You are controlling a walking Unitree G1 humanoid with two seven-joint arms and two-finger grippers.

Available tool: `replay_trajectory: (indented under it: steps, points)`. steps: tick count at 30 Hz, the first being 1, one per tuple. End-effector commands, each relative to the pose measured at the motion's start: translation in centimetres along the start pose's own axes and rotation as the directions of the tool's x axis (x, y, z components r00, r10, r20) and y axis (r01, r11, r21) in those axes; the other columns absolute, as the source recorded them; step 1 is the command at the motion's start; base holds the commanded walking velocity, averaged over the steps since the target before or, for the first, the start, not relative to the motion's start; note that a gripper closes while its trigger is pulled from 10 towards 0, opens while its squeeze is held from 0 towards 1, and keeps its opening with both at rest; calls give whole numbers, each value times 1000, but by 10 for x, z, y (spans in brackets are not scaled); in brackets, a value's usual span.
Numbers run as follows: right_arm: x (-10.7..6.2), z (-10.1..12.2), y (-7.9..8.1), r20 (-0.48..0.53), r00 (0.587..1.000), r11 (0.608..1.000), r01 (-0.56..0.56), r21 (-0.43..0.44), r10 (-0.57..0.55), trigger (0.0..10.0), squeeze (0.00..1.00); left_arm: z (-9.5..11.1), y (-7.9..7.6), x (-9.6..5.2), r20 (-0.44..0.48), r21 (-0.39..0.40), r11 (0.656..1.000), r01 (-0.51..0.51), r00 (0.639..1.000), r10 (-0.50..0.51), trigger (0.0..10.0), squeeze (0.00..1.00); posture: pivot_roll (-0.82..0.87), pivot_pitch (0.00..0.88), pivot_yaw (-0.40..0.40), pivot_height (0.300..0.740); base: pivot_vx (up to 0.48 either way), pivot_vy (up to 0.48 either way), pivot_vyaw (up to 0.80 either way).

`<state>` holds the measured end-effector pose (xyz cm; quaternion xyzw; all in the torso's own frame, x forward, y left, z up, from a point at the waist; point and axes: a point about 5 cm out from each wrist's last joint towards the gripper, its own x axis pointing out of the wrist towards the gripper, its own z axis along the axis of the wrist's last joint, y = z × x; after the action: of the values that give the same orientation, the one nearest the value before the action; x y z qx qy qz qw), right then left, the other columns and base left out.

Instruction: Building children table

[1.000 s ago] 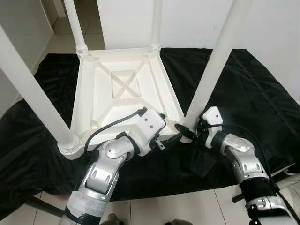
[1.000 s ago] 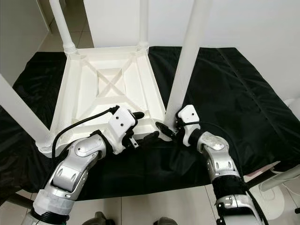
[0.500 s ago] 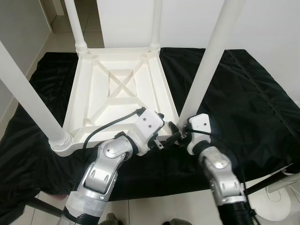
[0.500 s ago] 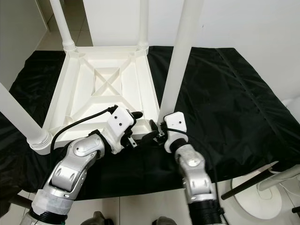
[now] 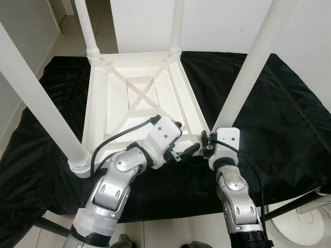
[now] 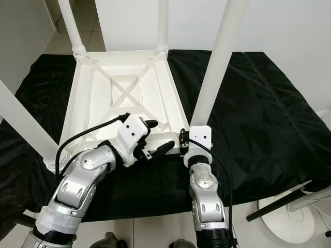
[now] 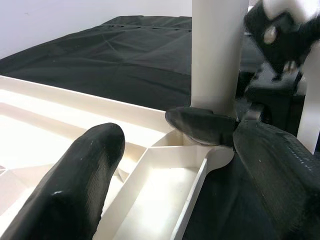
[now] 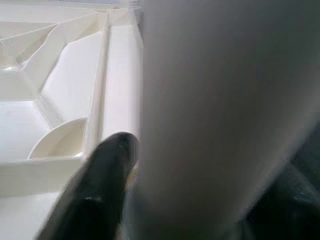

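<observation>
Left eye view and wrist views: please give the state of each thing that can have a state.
Table: upside down on the black sheet, four legs up.
Near right leg: upright in its corner socket.
Right gripper: fingers on either side of that leg's base.
Left gripper: fingers open, over the near right corner of the table frame, holding nothing.

The table (image 5: pixel 135 98) lies upside down on the cloth (image 5: pixel 269 113), legs up. Both grippers sit at its near right leg (image 5: pixel 247 70).
</observation>
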<state>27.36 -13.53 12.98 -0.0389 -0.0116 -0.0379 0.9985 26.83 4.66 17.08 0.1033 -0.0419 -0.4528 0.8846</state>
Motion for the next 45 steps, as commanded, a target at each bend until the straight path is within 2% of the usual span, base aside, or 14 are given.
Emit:
replay_trajectory:
  steps: [1,5,9,11,12,16,17,20,26,37,38,39,40,45]
  points:
    - [-1,4,0,6,1000,999,30,24,-30,10000,1000,-2,3,1,-15,-7,999,-50,999,50,10000,0,-121,10,18,740,0,0,0]
    - [2,8,-3,44,998,998,-36,57,34,10000,1000,-3,2,0,-15,-8,999,-54,998,54,10000,0,-117,10,13,740,0,0,0]
    - [10,11,-23,87,984,987,-161,23,158,10000,1000,-3,2,-2,-16,-12,998,-59,998,58,10000,0,-113,9,3,740,0,0,0]
    - [10,11,-23,87,984,987,-161,23,158,10000,1000,-3,2,-2,-16,-12,998,-59,998,58,10000,0,-113,9,3,740,0,0,0]
    - [11,11,-28,87,980,984,-179,18,177,10000,0,-3,2,-2,-15,-13,998,-58,998,57,10000,0,-113,9,3,740,0,0,0]
    - [10,14,-39,121,976,983,-181,-1,180,10000,0,-1,2,-5,-5,-15,998,-53,999,53,10000,0,-105,11,-6,740,0,0,0]
    - [-3,20,-46,182,973,990,-141,-13,141,10000,0,2,3,-10,14,3,998,-61,998,61,10000,0,-93,14,-18,740,0,0,0]
    - [-8,21,-46,199,971,991,-135,-8,133,10000,0,2,4,-12,17,8,998,-61,998,61,10000,0,-93,14,-18,740,0,0,0]
    - [-44,20,-27,222,948,970,-241,35,228,10000,0,10,8,-20,45,15,997,-82,996,81,10000,0,-100,20,-9,740,0,0,0]
    - [-63,5,-26,166,947,958,-284,39,275,10000,0,22,8,-24,81,23,998,-61,995,59,10000,0,-112,21,6,740,0,0,0]
    - [-64,2,-25,156,944,952,-302,52,290,10000,914,22,8,-24,78,26,998,-59,995,57,10000,0,-112,21,6,740,0,0,0]
    - [-64,2,-25,156,944,952,-302,52,290,10000,914,22,8,-24,78,26,998,-59,995,57,10000,0,-112,21,6,740,0,0,0]
    - [-65,-1,-22,143,934,939,-338,63,326,10000,1000,21,8,-24,68,33,998,-57,996,55,10000,0,-110,20,9,740,0,0,0]
    - [-67,-7,-7,98,854,837,-520,169,511,10000,1000,29,24,-18,58,74,980,-188,981,184,10000,0,-103,12,13,740,0,0,0]
